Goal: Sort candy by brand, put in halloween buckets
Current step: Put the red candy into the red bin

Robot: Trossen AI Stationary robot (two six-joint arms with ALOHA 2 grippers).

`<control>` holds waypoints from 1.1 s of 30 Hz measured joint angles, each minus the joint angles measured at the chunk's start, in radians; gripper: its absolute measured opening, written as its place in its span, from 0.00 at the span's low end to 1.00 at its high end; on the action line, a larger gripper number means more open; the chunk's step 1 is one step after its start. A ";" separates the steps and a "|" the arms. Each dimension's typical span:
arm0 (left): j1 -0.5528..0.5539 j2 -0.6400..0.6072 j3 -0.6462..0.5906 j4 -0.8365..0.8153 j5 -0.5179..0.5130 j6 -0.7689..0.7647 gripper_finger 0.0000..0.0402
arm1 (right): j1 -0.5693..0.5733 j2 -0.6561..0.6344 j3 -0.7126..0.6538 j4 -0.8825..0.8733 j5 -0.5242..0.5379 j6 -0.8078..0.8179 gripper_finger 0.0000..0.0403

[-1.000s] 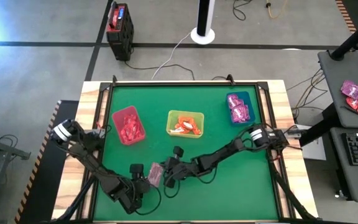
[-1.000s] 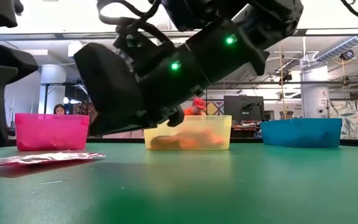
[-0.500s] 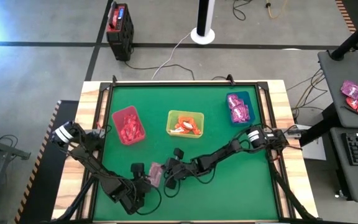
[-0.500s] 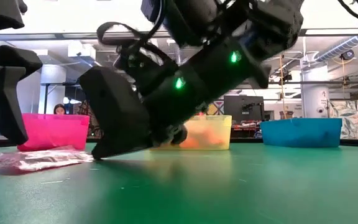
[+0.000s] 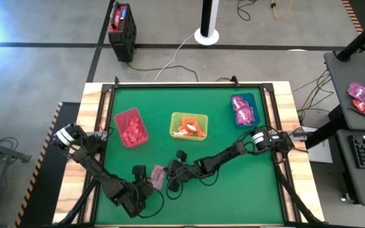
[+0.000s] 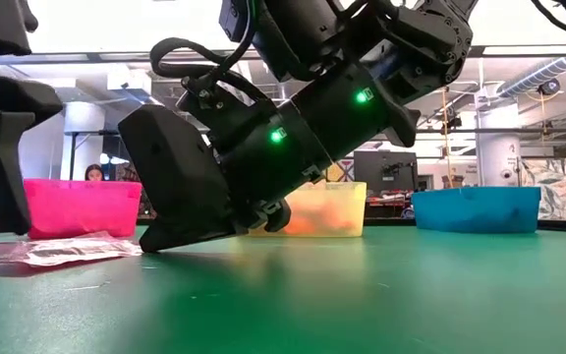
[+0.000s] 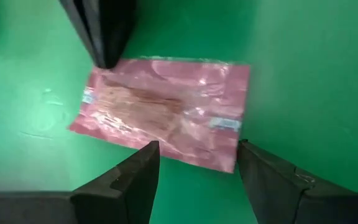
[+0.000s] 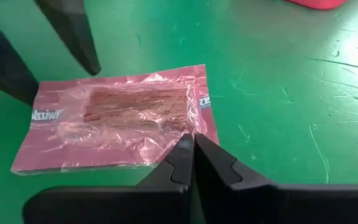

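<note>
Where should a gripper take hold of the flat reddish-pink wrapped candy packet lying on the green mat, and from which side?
Probably at a crimped end seam, from above. The reddish-pink candy packet lies flat on the green mat, so only a thin edge gives purchase. The left gripper stands open over one long edge; the right gripper, shut, touches the opposite edge.

We saw a green table (image 5: pixel 233 183) with wooden edges. On it sat a red bin (image 5: pixel 130 127), a yellow bin (image 5: pixel 189 126) and a blue bin (image 5: pixel 243 109), all holding candy. One pink packet (image 5: pixel 158 175) lay flat on the mat.
</note>
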 joint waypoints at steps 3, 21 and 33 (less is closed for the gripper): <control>0.000 0.000 -0.001 -0.006 -0.028 0.000 0.49 | 0.000 0.000 0.000 0.000 -0.002 0.002 0.02; 0.002 0.053 -0.006 0.052 -0.107 0.079 0.45 | 0.000 0.000 -0.002 -0.002 -0.013 0.007 0.02; 0.005 0.061 -0.008 0.063 -0.159 0.097 0.11 | 0.000 0.000 -0.002 -0.001 -0.035 0.019 0.02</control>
